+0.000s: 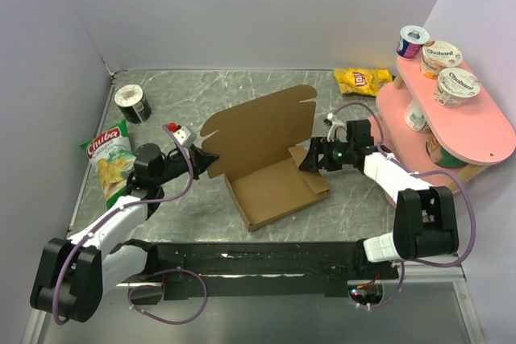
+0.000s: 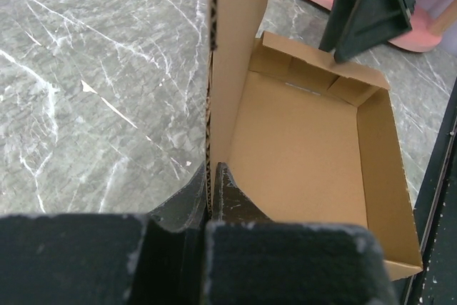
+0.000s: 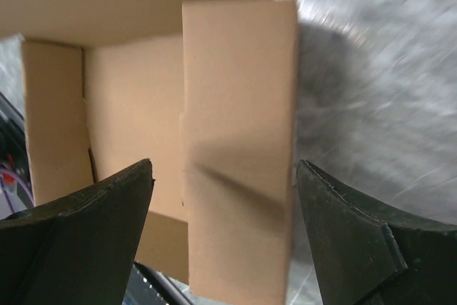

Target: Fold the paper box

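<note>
By my reading you are a little past the halfway mark. The paper box (image 1: 278, 187) sits in the middle of the table (image 1: 177, 94), between the two arms. Its lower half already reads as a shallow tray: in the left wrist view three walls stand up around the floor, with small tabs folded in along the far one. The lid (image 1: 258, 122) is not down. It rises from the tray's back edge, leaning a little away, with its front tongue unfolded.

Your left gripper (image 1: 206, 160) is clamped tight on the lid's lower corner. Its wrist view shows the cardboard running edge-on straight between the closed fingers (image 2: 232, 201). Your right gripper (image 1: 310, 159) is spread wide at the box's opposite corner. Its own camera shows a narrow flap (image 3: 239, 105) standing between the two fingers with neither one clearly touching it, so I would call that hand empty.

What I judge is left for you:
- Press that flap in on the right side.
- Bring the lid over the tray.
- Tuck its tongue inside the front wall.

I cannot tell whether the matching flap on the left side is already in, since the lid hides it
</note>
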Robot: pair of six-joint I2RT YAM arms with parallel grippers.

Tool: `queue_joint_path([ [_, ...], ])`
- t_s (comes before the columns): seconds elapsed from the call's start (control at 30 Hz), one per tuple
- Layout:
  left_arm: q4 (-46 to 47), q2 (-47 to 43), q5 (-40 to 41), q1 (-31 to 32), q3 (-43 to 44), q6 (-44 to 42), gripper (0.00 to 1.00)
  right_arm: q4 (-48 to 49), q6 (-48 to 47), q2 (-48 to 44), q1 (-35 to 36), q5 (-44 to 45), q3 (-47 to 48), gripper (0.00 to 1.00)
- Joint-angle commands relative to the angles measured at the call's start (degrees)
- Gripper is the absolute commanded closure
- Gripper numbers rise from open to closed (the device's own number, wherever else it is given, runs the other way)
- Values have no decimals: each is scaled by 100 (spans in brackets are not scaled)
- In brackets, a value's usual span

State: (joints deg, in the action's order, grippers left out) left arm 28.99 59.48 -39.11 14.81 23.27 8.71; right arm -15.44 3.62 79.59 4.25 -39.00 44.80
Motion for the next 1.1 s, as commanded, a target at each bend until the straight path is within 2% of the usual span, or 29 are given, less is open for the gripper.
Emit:
queue_joint_path([
  [0.0, 238, -51, 0, -22, 231, -80, 99, -310, 86, 65, 225, 419, -33, 14],
  [0.13, 212, -60, 44, -22, 231, -132, 99, -451, 156, 284, 523, 771, 169, 17],
  [0.37, 212, -139, 114, -22, 205, -142, 99, -662, 376, 627, 761, 1175, 328, 44],
  [0.53, 221, -139, 123, -13, 205, -133, 99, -776, 482, 768, 919, 1422, 424, 54],
  [0.6, 203, -121, 123, -13, 205, -141, 99, -794, 456, 795, 1024, 1396, 442, 52],
  [0.63, 203, -121, 132, -13, 205, -142, 99, -785, 456, 769, 1069, 1361, 442, 48],
  [0.67, 186, -113, 158, -13, 205, -150, 99, -785, 456, 734, 1078, 1308, 451, 37],
  [0.77, 124, -121, 193, -13, 222, -185, 99, -794, 482, 532, 1104, 1089, 460, 22],
  [0.93, 124, -147, 141, -13, 196, -177, 99, -803, 500, 163, 911, 720, 521, 14],
  [1.07, 133, -165, 141, -4, 187, -168, 99, -759, 438, -5, 394, 140, 469, 13],
])
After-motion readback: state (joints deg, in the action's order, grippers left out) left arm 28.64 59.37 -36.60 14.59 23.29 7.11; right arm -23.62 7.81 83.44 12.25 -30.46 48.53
